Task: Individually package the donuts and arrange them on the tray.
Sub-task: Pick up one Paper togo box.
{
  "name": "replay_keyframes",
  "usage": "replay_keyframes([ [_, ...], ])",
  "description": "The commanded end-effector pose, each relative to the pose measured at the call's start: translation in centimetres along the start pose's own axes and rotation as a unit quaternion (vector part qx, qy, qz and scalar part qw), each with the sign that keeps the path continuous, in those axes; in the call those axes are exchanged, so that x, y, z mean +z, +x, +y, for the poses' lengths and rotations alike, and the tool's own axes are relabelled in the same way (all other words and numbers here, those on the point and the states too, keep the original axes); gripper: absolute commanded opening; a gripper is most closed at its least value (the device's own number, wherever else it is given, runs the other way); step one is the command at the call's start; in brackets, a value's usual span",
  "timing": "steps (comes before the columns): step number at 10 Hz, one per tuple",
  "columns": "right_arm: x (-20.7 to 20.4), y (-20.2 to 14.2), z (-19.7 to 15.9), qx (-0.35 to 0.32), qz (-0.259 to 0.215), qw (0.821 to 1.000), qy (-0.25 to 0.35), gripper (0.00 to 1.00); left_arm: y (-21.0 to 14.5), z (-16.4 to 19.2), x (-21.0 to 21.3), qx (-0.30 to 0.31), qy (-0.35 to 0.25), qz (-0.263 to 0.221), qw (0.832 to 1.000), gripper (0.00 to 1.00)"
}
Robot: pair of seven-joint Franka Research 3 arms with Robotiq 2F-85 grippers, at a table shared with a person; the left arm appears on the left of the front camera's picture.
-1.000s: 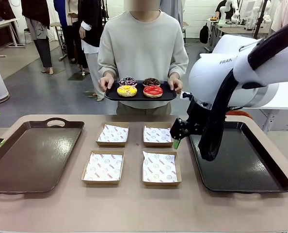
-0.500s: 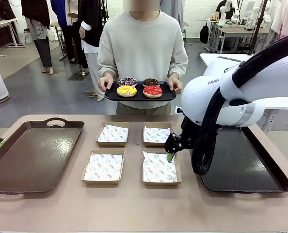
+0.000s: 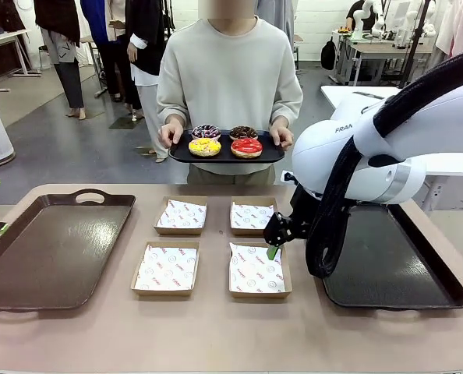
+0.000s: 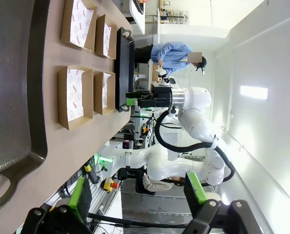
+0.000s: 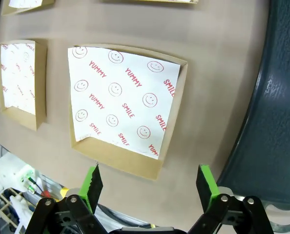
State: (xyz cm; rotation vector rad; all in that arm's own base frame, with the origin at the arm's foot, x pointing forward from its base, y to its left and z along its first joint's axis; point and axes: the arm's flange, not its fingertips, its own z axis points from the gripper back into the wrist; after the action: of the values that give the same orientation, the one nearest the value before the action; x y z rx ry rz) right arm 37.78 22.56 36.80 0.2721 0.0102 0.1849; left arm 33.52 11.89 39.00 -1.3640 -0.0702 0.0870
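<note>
Reaching low over the table [image 3: 216, 335], the big white right arm [image 3: 372, 156] looks like the main hazard: its bulky elbow and black cable loop hang above the dark tray [image 3: 418, 288] at lower right, and a wide swing toward the person [image 3: 230, 70] at top centre could knock the small black serving tray [image 3: 225, 157] held in both hands. Next, the four cardboard boxes [image 3: 167, 269] in mid-frame sit loose, so coming down too low could shove the lower-right box [image 3: 260, 273] or crumple its printed paper [image 5: 120, 97], which has one corner curled up, leaving a poor seat for a donut. Smaller again, the donuts [image 3: 225, 139] (yellow, red, chocolate and sprinkled purple) all lie on that serving tray, well apart from either claw, none boxed yet. A soft iced ring pinched too hard or off-centre could smear or slip. As for pose, the right arm enters from the right edge, its forearm bent down and wrist aimed at the table. The right gripper [image 3: 272, 248] hovers just above the upper right corner of the lower-right box, its green pads [image 5: 93, 181] spread wide and holding nothing. The left gripper [image 4: 137, 195], near the brown tray [image 4: 13, 97] at the frame's left, is likewise spread and empty.
</note>
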Motion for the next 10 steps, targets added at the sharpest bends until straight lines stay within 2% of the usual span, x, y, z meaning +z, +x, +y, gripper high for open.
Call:
replay_keyframes([
  [1,-0.1,-0.1,0.1,-0.007,0.002,1.0,-0.01,1.0,0.0,-0.1,0.1,-0.003,-0.007,-0.002,1.0,1.0],
  [4,0.0,0.0,0.0,0.001,0.0,1.0,-0.001,1.0,0.0,-0.1,0.1,-0.003,-0.007,-0.002,1.0,1.0],
  [5,-0.1,0.5,0.3,-0.041,0.008,0.999,-0.014,1.0,0.0,-0.1,0.1,-0.003,-0.007,-0.002,1.0,1.0],
  [8,-1.6,2.2,1.9,-0.091,0.007,0.991,-0.097,1.0,0.0,-0.1,0.1,-0.003,-0.007,-0.002,1.0,1.0],
  [10,-2.9,3.3,2.2,-0.117,0.01,0.987,-0.114,1.0,0.0,-0.1,0.1,-0.003,-0.007,-0.002,1.0,1.0],
])
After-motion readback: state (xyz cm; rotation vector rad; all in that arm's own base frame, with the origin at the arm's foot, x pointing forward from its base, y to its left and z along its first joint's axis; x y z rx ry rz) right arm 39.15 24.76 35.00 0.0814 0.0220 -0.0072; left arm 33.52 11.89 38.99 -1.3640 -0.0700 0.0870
